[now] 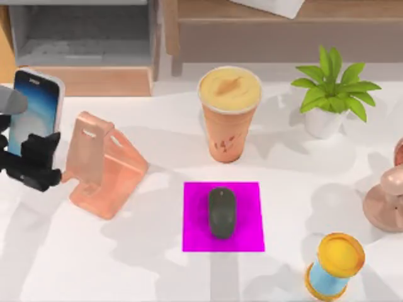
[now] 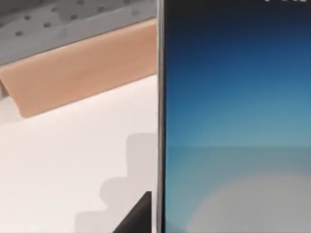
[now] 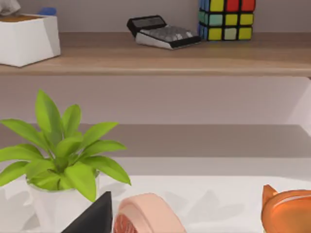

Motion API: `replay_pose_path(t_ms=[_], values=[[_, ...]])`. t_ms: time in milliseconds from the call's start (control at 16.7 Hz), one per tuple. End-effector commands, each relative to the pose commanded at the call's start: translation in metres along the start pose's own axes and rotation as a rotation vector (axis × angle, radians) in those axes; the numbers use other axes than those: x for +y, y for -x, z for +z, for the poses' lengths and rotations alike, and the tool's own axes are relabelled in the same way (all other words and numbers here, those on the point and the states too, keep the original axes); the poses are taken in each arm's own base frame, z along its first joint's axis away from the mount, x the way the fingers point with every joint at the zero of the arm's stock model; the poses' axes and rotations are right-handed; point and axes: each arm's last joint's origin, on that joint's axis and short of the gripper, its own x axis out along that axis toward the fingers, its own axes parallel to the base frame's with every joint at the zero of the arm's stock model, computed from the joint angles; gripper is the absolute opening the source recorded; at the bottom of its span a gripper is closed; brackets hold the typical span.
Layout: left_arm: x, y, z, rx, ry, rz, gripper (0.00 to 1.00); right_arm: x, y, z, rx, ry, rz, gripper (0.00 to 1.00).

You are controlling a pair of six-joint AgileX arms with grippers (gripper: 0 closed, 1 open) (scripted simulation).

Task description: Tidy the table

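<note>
Your left hand (image 1: 34, 165) sits at the bench's (image 1: 126, 258) 9 o'clock edge, clamped on an upright phone (image 1: 34, 113); its screen is close in the left wrist view. A peach stand (image 1: 101, 165) is just beside, toward 3 o'clock. A dark mouse (image 1: 221, 212) lies on the magenta mat (image 1: 195, 239) near centre. Right hand: grip state cannot be told.

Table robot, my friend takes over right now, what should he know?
Left tool: shut on the phone, held upright at the table's left side, beside the pink phone stand.
Right arm: parked at the right edge.
Done: mouse sits on the magenta mat.
Left: probably set the phone in the stand. Cup, plant and blue-yellow spool are standing loose.
</note>
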Motion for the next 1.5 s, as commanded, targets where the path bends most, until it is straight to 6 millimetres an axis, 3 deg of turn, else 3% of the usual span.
replay_pose_path(t_ms=[180, 480, 780, 900, 1200, 1500], values=[[-0.016, 0.004, -0.003, -0.079, 0.007, -0.087, 0.00, 0.000, 0.000, 0.000, 0.000, 0.000, 0.000, 1.00], [-0.016, 0.005, -0.001, -0.083, 0.004, -0.085, 0.00, 0.000, 0.000, 0.000, 0.000, 0.000, 0.000, 1.00], [-0.018, 0.031, 0.031, -0.280, -0.138, -0.066, 0.00, 0.000, 0.000, 0.000, 0.000, 0.000, 0.000, 1.00], [-0.020, 0.032, 0.034, -0.303, -0.163, -0.070, 0.00, 0.000, 0.000, 0.000, 0.000, 0.000, 0.000, 1.00], [-0.022, -0.003, 0.003, -0.129, -0.080, -0.115, 0.00, 0.000, 0.000, 0.000, 0.000, 0.000, 0.000, 1.00], [-0.020, -0.031, 0.001, -0.089, -0.012, -0.099, 0.00, 0.000, 0.000, 0.000, 0.000, 0.000, 0.000, 1.00]])
